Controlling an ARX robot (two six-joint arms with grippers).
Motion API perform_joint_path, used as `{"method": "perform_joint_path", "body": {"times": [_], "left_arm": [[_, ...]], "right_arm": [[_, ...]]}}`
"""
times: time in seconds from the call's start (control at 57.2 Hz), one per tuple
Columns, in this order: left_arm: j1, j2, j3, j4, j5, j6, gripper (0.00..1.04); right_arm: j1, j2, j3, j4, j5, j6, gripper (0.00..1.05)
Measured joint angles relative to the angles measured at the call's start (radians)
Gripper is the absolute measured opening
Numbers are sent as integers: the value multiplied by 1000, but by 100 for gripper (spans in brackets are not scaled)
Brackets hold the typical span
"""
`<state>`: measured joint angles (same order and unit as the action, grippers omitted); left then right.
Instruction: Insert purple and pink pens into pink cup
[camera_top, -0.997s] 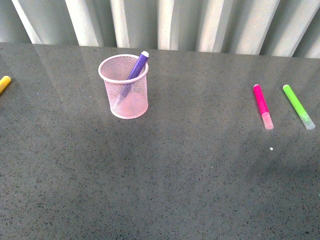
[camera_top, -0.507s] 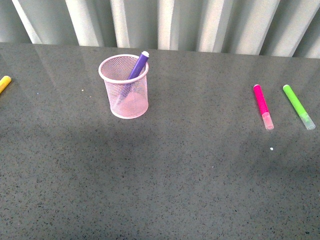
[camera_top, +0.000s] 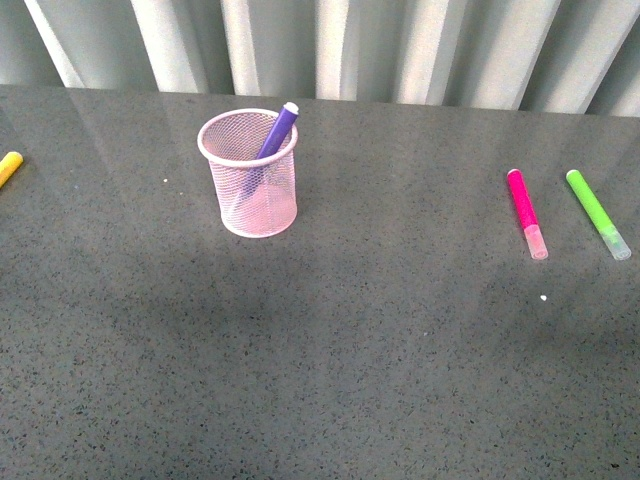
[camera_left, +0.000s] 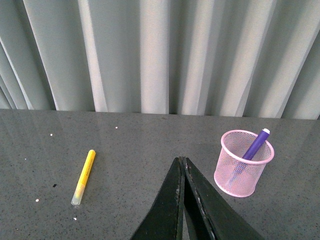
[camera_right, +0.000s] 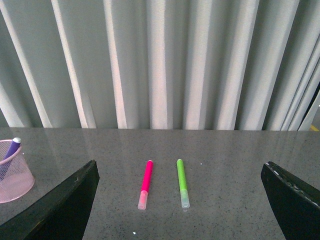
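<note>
Nothing on the table (camera_top: 350, 350) has shifted vs 1 s ago: cup, pens and markers lie exactly as before, and neither arm shows in the front view. L gripper (camera_left: 181, 160) has its two dark fingers pressed together w/ nothing between them, hanging above the tabletop. Pink cup (camera_top: 255, 195) stands upright ahead of that gripper's tips, off toward the robot's right, not touching them. Purple pen (camera_top: 278, 130) is already inside the cup, leaning on the rim w/ its pale end poking out over the top. Yellow marker (camera_top: 8, 167) lies flat ahead of the L gripper on the opposite side from the cup, well apart from it. R gripper (camera_right: 179, 164) is spread wide, fingers far apart and empty. Pink pen (camera_top: 522, 205) lies flat on the table ahead of it, within the gap framed by the two fingers, clear cap end toward the gripper. Green marker (camera_top: 592, 205) lies just beside the pink pen, roughly parallel, not touching. From the R gripper the cup sits well off beyond its left finger. Pale curtain (camera_top: 350, 50) hangs behind the table's far edge.
</note>
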<state>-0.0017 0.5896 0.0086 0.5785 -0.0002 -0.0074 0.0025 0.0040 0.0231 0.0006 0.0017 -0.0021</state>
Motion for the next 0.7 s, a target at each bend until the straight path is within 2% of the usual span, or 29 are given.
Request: {"method": "perform_joint_path", "body": {"times": [0.21, 0.7], "left_arm": [[0, -163, 0, -151, 0, 0, 4], [0, -345, -1, -330, 0, 0, 4]], "right_arm": [[0, 0, 0, 0, 0, 0, 98], [0, 0, 0, 0, 0, 0, 98]]}}
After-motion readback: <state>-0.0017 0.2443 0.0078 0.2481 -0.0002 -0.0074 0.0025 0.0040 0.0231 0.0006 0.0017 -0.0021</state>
